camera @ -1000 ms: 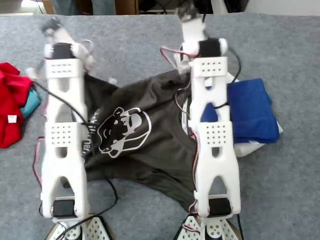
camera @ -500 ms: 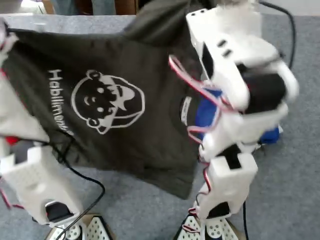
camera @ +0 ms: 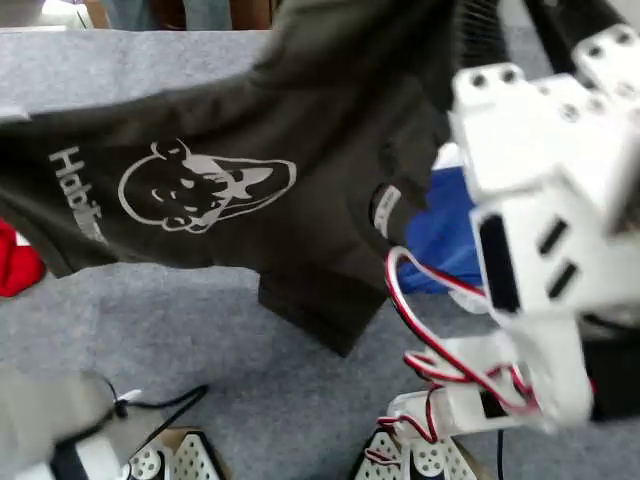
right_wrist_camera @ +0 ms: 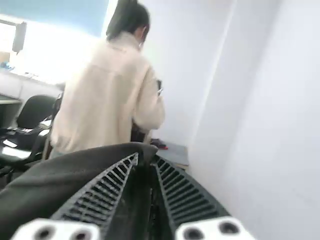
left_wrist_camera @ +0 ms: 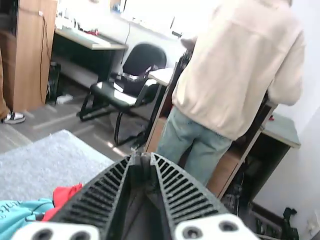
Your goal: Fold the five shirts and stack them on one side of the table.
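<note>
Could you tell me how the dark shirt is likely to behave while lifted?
Probably floppy: the dark shirt drapes and its lower corner hangs in folds. Likely light: the left gripper and right gripper carry it by pinched edges alone.

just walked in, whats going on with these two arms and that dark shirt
Both arms hold the dark shirt up off the grey table, spread between them with its printed front facing the high camera. The left gripper and the right gripper are each shut on its fabric. A blue shirt lies on the table beneath one side, and a red shirt lies at the opposite edge. The dark shirt is not yet folded.
</note>
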